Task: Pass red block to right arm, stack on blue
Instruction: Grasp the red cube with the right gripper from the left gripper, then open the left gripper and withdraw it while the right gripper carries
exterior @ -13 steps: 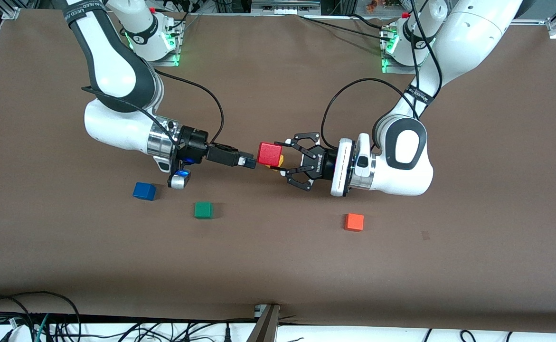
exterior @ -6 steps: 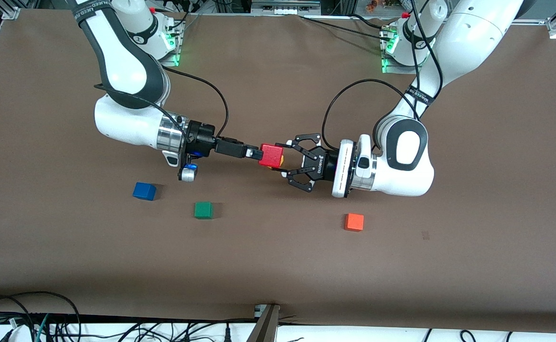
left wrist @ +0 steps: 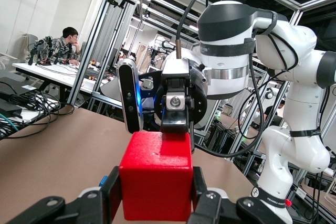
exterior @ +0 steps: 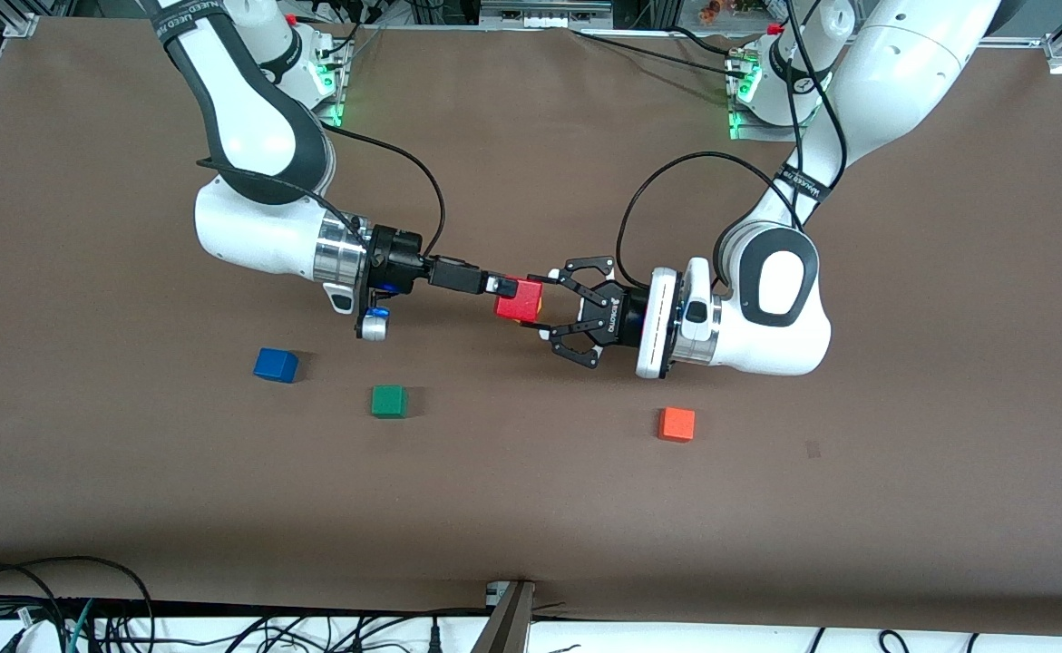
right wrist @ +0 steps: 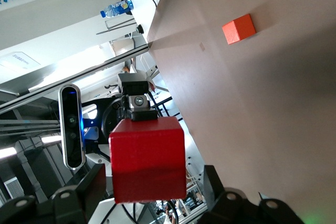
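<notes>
The red block hangs in the air over the middle of the table. My left gripper, the black link claw, is shut on it. In the left wrist view both pads press the sides of the red block. My right gripper, slim and black, reaches in from the right arm's end, and its fingers flank the same block. In the right wrist view the red block sits between the fingers with a gap on each side, so that gripper is open. The blue cube lies on the table toward the right arm's end.
A green cube lies beside the blue one, slightly nearer the front camera. An orange cube sits toward the left arm's end and also shows in the right wrist view as an orange cube. A sliver of yellow peeks out under the red block.
The right arm has moved toward the left gripper until its fingers came around the red block, and they have narrowed. The left arm and the block have stayed still.
</notes>
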{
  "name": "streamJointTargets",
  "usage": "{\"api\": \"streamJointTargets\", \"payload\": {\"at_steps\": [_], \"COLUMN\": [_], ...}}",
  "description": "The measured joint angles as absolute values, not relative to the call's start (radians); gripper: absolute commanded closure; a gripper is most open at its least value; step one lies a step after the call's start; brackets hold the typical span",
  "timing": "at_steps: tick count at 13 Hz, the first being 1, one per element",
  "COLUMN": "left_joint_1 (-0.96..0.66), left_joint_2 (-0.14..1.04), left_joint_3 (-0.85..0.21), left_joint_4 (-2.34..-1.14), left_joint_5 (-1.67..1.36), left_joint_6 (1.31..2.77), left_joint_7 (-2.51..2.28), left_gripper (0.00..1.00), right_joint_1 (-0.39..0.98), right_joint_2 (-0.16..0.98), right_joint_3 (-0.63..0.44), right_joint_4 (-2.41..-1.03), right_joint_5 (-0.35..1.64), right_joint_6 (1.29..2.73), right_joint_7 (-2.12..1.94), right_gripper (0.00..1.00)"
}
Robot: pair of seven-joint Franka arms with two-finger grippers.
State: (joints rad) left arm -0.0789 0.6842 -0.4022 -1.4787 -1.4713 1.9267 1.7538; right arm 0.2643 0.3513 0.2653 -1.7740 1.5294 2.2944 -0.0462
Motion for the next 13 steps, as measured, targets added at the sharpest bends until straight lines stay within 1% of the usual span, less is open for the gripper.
{"api": "streamJointTargets", "payload": {"at_steps": [1,2,5,6,7,10,13], "left_joint_1": [-0.079,-0.08,-0.08,-0.08,-0.08,-0.074,-0.039], "left_joint_2": [0.684,0.687,0.691,0.691,0.691,0.69,0.69], "left_joint_3": [-0.402,-0.4,-0.4,-0.4,-0.4,-0.4,-0.398], "left_joint_4": [-1.479,-1.482,-1.482,-1.482,-1.481,-1.473,-1.47], "left_joint_5": [-1.471,-1.47,-1.473,-1.473,-1.473,-1.474,-1.469], "left_joint_6": [1.927,1.928,1.926,1.926,1.926,1.924,1.879], "left_joint_7": [1.754,1.754,1.753,1.753,1.753,1.753,1.754], "left_gripper": [1.0,1.0,1.0,0.11,0.0,0.0,0.0], "right_joint_1": [0.264,0.262,0.262,0.262,0.262,0.261,0.259], "right_joint_2": [0.356,0.359,0.36,0.36,0.36,0.36,0.349], "right_joint_3": [0.265,0.265,0.265,0.265,0.265,0.259,0.258], "right_joint_4": [-1.774,-1.77,-1.77,-1.77,-1.769,-1.769,-1.769], "right_joint_5": [1.53,1.533,1.534,1.534,1.534,1.534,1.53], "right_joint_6": [2.295,2.295,2.295,2.295,2.295,2.301,2.303], "right_joint_7": [-0.053,-0.054,-0.061,-0.061,-0.061,-0.061,-0.062], "right_gripper": [0.86,0.91,0.92,0.92,0.92,0.92,0.92]}}
